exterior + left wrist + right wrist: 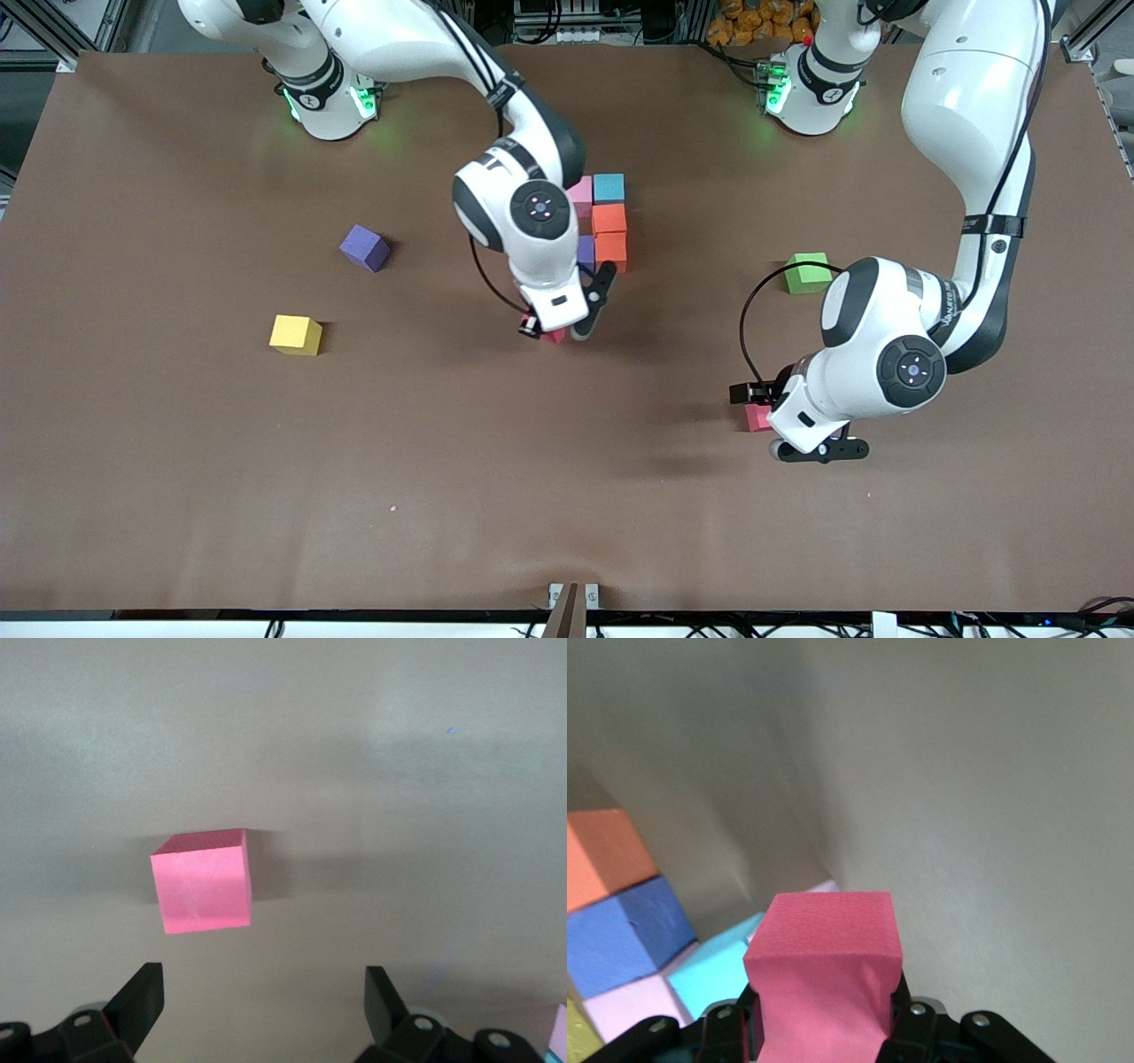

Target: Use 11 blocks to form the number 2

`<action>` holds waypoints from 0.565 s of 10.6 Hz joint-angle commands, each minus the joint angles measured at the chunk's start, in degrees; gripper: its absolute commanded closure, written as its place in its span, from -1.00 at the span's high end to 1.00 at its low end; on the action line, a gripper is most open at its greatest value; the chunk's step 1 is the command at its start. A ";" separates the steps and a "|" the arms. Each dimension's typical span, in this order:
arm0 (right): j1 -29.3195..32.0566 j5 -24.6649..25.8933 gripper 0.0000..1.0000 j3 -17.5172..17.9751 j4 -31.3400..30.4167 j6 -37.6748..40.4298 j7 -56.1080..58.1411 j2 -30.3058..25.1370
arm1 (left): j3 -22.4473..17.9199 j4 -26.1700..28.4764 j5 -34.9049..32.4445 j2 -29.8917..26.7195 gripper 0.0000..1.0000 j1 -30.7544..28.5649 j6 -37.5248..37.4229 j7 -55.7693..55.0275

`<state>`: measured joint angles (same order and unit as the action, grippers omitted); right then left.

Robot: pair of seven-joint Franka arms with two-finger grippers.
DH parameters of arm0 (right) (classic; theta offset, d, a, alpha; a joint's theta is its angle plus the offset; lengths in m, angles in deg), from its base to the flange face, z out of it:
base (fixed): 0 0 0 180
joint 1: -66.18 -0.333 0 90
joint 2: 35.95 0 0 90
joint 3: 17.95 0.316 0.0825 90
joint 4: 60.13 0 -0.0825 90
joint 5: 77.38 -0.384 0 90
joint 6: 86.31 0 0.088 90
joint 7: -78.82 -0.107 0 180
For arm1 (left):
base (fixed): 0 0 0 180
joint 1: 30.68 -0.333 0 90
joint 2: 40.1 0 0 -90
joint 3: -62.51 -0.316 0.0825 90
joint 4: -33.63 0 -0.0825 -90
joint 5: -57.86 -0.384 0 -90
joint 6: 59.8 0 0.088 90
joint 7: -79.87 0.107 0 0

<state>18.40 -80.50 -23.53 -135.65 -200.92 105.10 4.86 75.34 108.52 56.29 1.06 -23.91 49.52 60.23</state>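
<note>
We note the right claw (824,1028) clenched on a red block (826,970), held well above the table (177,496) beside the cluster of placed blocks (608,232): pink, light blue and two orange show mid-table. The left claw (264,992) hangs released, jaws wide, high over a pink block (202,881) lying toward the left arm's end. A purple block (364,247) and a yellow block (295,335) lie apart toward the right arm's end. A green cube (807,272) sits by the left arm.

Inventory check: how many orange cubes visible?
2. One orange cube touching the light blue cube, the second orange cube touching it, nearer the camera. The right arm may hide others.
</note>
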 commanded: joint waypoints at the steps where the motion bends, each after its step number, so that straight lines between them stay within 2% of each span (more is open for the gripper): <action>1: -0.46 0.75 -0.54 1.10 7.03 2.29 3.94 4.88 | -0.09 -0.01 -4.12 1.82 1.00 -0.79 0.02 1.45; 4: -0.55 0.66 -0.54 1.88 12.13 3.60 10.37 9.01 | -0.09 -0.10 -4.67 3.75 1.00 -0.79 0.10 1.62; 6: -0.47 0.57 -0.54 2.76 12.94 3.61 11.08 10.25 | 0.00 -0.10 -4.84 4.28 1.00 -0.70 2.12 1.89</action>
<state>17.68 -80.48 -21.70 -126.62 -198.99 114.83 12.64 75.10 108.73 52.65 4.98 -24.60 50.62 60.93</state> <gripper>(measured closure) 0.458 0.000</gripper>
